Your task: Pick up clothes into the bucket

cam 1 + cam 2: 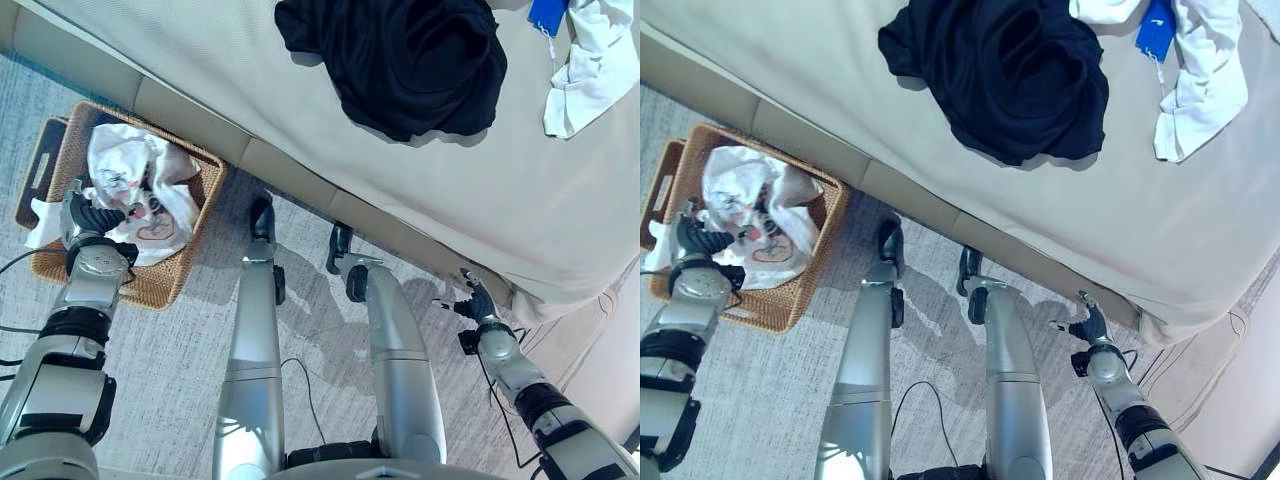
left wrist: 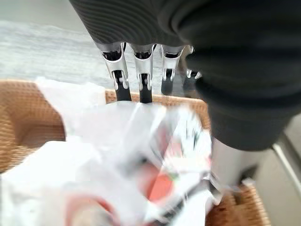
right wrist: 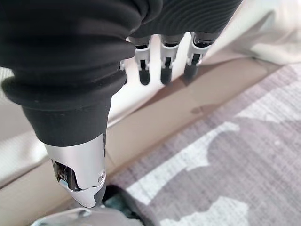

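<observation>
Clothes (image 1: 410,60) on beige bed (image 1: 200,70) (grey carpet (image 1: 170,360) below)

I see the basket (image 1: 190,215), a woven brown wicker one with a dark handle, sitting on the floor at about 9 o'clock, just beside the bed's edge. Inside it lies a crumpled white shirt (image 1: 135,175) with red and dark print, heaped loosely and filling most of the basket; one white corner spills over the rim at 8 o'clock. On the bed at 12 o'clock I see a black garment (image 1: 410,60), bunched in a rumpled mound. At 1 to 2 o'clock a white garment (image 1: 590,75) lies crumpled, with a blue tag (image 1: 548,15) at its upper end.
</observation>
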Robot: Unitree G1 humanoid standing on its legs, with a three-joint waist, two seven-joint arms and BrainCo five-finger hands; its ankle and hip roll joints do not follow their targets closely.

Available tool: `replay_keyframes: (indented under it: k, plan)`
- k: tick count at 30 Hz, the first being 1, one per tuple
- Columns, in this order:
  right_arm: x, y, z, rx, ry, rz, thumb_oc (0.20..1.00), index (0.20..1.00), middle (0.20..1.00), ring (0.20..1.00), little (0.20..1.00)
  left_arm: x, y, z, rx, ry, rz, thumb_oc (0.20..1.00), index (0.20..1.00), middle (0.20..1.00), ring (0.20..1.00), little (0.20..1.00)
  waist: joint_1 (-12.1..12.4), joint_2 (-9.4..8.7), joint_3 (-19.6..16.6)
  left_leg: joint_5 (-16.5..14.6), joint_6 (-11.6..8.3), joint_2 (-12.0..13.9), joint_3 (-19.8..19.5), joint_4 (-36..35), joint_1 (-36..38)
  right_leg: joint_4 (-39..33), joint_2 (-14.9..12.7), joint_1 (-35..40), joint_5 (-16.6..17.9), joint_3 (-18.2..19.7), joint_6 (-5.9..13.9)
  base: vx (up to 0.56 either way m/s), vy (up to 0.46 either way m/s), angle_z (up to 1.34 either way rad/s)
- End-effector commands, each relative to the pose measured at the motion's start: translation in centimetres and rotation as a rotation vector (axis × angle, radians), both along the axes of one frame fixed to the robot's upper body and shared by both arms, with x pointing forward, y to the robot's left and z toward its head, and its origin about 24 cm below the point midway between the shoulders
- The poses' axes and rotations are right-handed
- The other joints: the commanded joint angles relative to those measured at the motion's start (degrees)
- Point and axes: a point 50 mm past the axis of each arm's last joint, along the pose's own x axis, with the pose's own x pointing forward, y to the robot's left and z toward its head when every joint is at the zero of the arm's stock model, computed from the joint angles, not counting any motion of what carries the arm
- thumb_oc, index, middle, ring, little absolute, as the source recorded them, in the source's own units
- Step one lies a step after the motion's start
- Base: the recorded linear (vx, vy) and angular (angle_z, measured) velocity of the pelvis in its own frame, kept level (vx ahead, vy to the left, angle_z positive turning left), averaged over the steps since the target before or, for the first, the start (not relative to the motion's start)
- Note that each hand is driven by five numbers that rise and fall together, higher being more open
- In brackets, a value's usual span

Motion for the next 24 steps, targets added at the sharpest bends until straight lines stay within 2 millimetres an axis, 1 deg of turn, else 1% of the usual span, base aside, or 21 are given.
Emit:
replay_keyframes:
  k: [1, 2, 3, 4, 5, 6, 7, 8, 9, 10, 11, 12, 13, 14, 15, 17, 19, 20, 21, 24]
  plan:
    - [-1.0, -0.4, -0.1, 0.051, -0.038, -0.059, 1.000, 1.000, 1.000, 1.000, 1.000, -1.6, 1.0, -1.7, -0.091, -0.023, 0.090, 1.000, 1.000, 1.000, 1.000, 1.000, 0.49, -0.33, -1.13, -7.52, 2.97, -1.39, 1.21, 4.77, 3.74, -10.61, -1.58, 3.81, 8.39, 4.30, 4.98, 0.00, 0.026, -0.03]
    - [-0.6, -0.2, 0.5, 0.070, -0.071, -0.062, 1.000, 1.000, 1.000, 1.000, 1.000, -2.1, 1.0, -2.8, -0.145, -0.025, 0.110, 1.000, 1.000, 1.000, 1.000, 1.000, 0.48, -0.24, -1.13, -7.50, 2.99, -1.38, 1.48, 4.10, 4.77, -11.18, -1.46, 4.55, 8.52, 4.58, 5.01, 0.00, 0.037, -0.03]
    - [-0.3, -0.2, 0.9, 0.088, -0.096, -0.072, 1.000, 1.000, 1.000, 1.000, 1.000, -2.7, 0.9, -4.4, -0.223, -0.013, 0.135, 1.000, 1.000, 1.000, 1.000, 1.000, 0.60, -0.03, -1.13, -7.42, 2.99, -1.36, 1.77, 3.61, 5.62, -11.51, -1.46, 5.24, 8.51, 4.74, 5.00, -0.01, 0.034, -0.04]
    - [0.0, 0.0, 1.4, 0.108, -0.126, -0.077, 1.000, 1.000, 1.000, 1.000, 1.000, -3.2, 0.2, -6.0, -0.311, -0.025, 0.141, 1.000, 1.000, 1.000, 1.000, 1.000, 1.00, 0.54, -1.13, -7.22, 3.01, -1.45, 2.03, 2.49, 6.91, -12.14, -1.53, 6.25, 8.56, 4.97, 4.99, 0.00, 0.037, -0.08]
    - [-0.1, -0.1, 1.4, 0.108, -0.126, -0.080, 1.000, 1.000, 1.000, 1.000, 1.000, -3.5, -0.4, -7.0, -0.347, -0.016, 0.133, 1.000, 1.000, 1.000, 1.000, 1.000, 1.07, 0.97, -1.13, -7.05, 3.01, -1.59, 2.20, 1.85, 7.81, -12.56, -1.57, 7.01, 8.63, 5.20, 4.97, 0.00, 0.029, -0.11]
    - [0.1, 0.0, 1.7, 0.109, -0.139, -0.079, 1.000, 1.000, 1.000, 1.000, 1.000, -4.4, -0.8, -8.8, -0.424, 0.005, 0.161, 1.000, 1.000, 1.000, 1.000, 1.000, 1.18, 1.46, -1.13, -6.81, 3.00, -1.67, 2.45, 0.67, 9.47, -13.27, -1.69, 8.29, 8.78, 5.43, 5.00, 0.00, 0.050, -0.13]
    - [0.4, 0.2, 2.0, 0.106, -0.151, -0.069, 1.000, 1.000, 1.000, 1.000, 1.000, -5.0, -1.1, -10.1, -0.452, 0.042, 0.170, 1.000, 1.000, 1.000, 1.000, 1.000, 1.26, 1.83, -1.13, -6.60, 3.01, -1.69, 2.74, -0.05, 10.49, -13.62, -1.80, 9.01, 8.93, 5.57, 5.04, 0.00, 0.053, -0.10]
    - [0.8, 0.2, 2.7, 0.089, -0.181, -0.063, 1.000, 1.000, 1.000, 1.000, 1.000, -5.6, -1.9, -11.3, -0.462, 0.068, 0.171, 1.000, 1.000, 1.000, 1.000, 1.000, 1.50, 2.39, -1.13, -6.26, 2.99, -1.77, 2.97, -1.32, 11.78, -14.59, -1.81, 10.22, 9.15, 5.79, 5.02, 0.00, 0.042, -0.10]
    - [1.2, 0.6, 3.4, 0.089, -0.218, -0.048, 1.000, 1.000, 1.000, 1.000, 1.000, -6.3, -2.1, -12.4, -0.484, 0.103, 0.189, 1.000, 1.000, 1.000, 1.000, 1.000, 1.58, 2.75, -1.13, -5.75, 2.89, -1.73, 3.20, -2.78, 13.44, -15.54, -1.90, 11.59, 9.42, 5.84, 5.05, 0.00, 0.022, -0.08]
    - [1.5, 0.8, 4.2, 0.078, -0.255, -0.032, 1.000, 1.000, 1.000, 1.000, 1.000, -7.0, -2.0, -13.3, -0.491, 0.142, 0.218, 1.000, 1.000, 1.000, 1.000, 1.000, 1.59, 2.89, -1.13, -5.48, 2.86, -1.77, 3.37, -3.72, 14.62, -16.08, -1.87, 12.68, 9.53, 5.91, 5.10, 0.01, 0.006, -0.09]
    - [2.0, 1.0, 5.5, 0.045, -0.320, -0.008, 1.000, 1.000, 1.000, 1.000, 1.000, -7.4, -2.8, -14.1, -0.464, 0.168, 0.190, 1.000, 1.000, 1.000, 1.000, 1.000, 1.86, 3.33, -1.13, -4.87, 2.72, -1.77, 3.56, -5.48, 16.46, -17.06, -2.13, 14.36, 9.68, 5.89, 5.19, 0.01, -0.003, -0.06]
    - [2.1, 1.2, 6.4, 0.015, -0.362, 0.014, 1.000, 1.000, 1.000, 1.000, 1.000, -7.6, -3.4, -14.5, -0.463, 0.170, 0.176, 1.000, 1.000, 1.000, 1.000, 1.000, 2.02, 3.68, -1.13, -4.48, 2.71, -1.90, 3.69, -6.76, 17.93, -17.72, -2.28, 15.59, 9.77, 5.74, 5.23, 0.02, -0.022, -0.06]
    - [2.2, 1.3, 7.5, -0.019, -0.420, 0.028, 1.000, 1.000, 1.000, 1.000, 1.000, -7.7, -4.6, -14.9, -0.464, 0.151, 0.143, 1.000, 1.000, 1.000, 1.000, 1.000, 2.25, 4.25, -1.13, -3.80, 2.61, -2.16, 3.62, -8.97, 20.10, -18.58, -2.56, 17.38, 9.75, 5.46, 5.31, 0.01, -0.019, -0.06]
    - [2.2, 1.3, 7.5, -0.019, -0.420, 0.028, 1.000, 1.000, 1.000, 1.000, 1.000, -7.7, -4.6, -14.9, -0.464, 0.151, 0.143, 1.000, 1.000, 1.000, 1.000, 1.000, 2.23, 4.25, -1.13, -3.78, 2.61, -2.17, 3.61, -9.01, 20.13, -18.61, -2.57, 17.41, 9.76, 5.45, 5.31, -0.05, -0.033, -0.03]
    - [2.5, 1.4, 10.0, -0.063, -0.548, 0.037, 1.000, 1.000, 1.000, 1.000, 1.000, -7.4, -7.1, -15.4, -0.496, 0.111, 0.049, 1.000, 1.000, 1.000, 1.000, 1.000, 2.59, 5.14, -1.13, -0.29, 2.64, -2.77, 3.78, -13.25, 22.25, -20.55, -3.39, 19.08, 11.55, 4.67, 5.07, -0.04, -0.042, 0.04]
    - [2.3, 1.9, 12.4, -0.159, -0.678, 0.062, 1.000, 1.000, 1.000, 1.000, 1.000, -7.9, -9.3, -16.6, -0.561, 0.103, 0.019, 1.000, 1.000, 1.000, 1.000, 1.000, 3.12, 6.03, -1.13, 0.80, 2.49, -3.14, 3.42, -16.74, 26.48, -21.11, -3.85, 22.35, 11.03, 4.33, 5.05, 0.00, -0.067, 0.20]
    - [2.3, 1.9, 13.4, -0.251, -0.726, 0.073, 1.000, 1.000, 1.000, 1.000, 1.000, -7.9, -11.3, -17.2, -0.519, 0.150, -0.073, 1.000, 1.000, 1.000, 1.000, 1.000, 3.36, 7.12, -1.13, 1.75, 2.39, -3.52, 2.89, -19.85, 30.21, -21.76, -4.31, 25.61, 10.57, 3.66, 5.07, 0.03, -0.058, 0.20]
    - [2.3, 1.9, 13.4, -0.251, -0.726, 0.073, 1.000, 1.000, 1.000, 1.000, 1.000, -8.0, -11.3, -17.2, -0.519, 0.150, -0.073, 1.000, 1.000, 1.000, 1.000, 1.000, 3.35, 7.12, -1.13, 1.76, 2.39, -3.52, 2.88, -19.87, 30.23, -21.77, -4.31, 25.63, 10.58, 3.64, 5.07, 0.06, -0.085, 0.16]
    - [2.6, 2.2, 14.6, -0.330, -0.777, 0.088, 1.000, 1.000, 1.000, 1.000, 1.000, -8.1, -13.0, -17.9, -0.522, 0.189, -0.127, 1.000, 1.000, 1.000, 1.000, 1.000, 3.66, 8.16, -1.13, 2.79, 2.19, -3.76, 2.25, -22.84, 33.68, -22.01, -4.68, 28.27, 9.91, 2.89, 4.99, 0.05, -0.074, 0.16]
    - [3.6, 3.2, 16.3, -0.398, -0.833, 0.117, 1.000, 1.000, 1.000, 1.000, 1.000, -8.2, -15.4, -18.7, -0.528, 0.241, -0.220, 1.000, 1.000, 1.000, 1.000, 1.000, 4.10, 9.85, -1.13, 4.74, 1.73, -3.70, 1.40, -27.62, 38.39, -22.01, -4.97, 31.51, 8.86, 2.11, 4.87, 0.06, -0.087, 0.23]
